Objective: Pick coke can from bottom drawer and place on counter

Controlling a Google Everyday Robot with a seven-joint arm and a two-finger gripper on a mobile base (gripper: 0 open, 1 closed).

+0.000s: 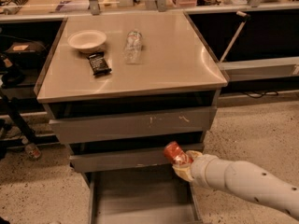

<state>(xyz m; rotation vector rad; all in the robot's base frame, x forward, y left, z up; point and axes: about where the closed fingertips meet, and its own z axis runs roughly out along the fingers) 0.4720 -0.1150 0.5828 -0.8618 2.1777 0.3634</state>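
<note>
The coke can [174, 152] is red-orange and tilted, held in my gripper [182, 164] at the end of the white arm coming in from the lower right. The gripper is shut on the can and holds it above the right rear part of the open bottom drawer [140, 197], in front of the middle drawer's face. The drawer's grey floor shows nothing lying on it. The beige counter [173, 62] lies above and behind the can.
On the counter stand a white bowl [87, 39], a black snack bar [98, 63] and a clear plastic bottle [133, 45] lying on its side. Two wider grey drawers [135, 125] sit above the open one. Dark shelving and a black stand [14, 111] are at the left; speckled floor is at the right.
</note>
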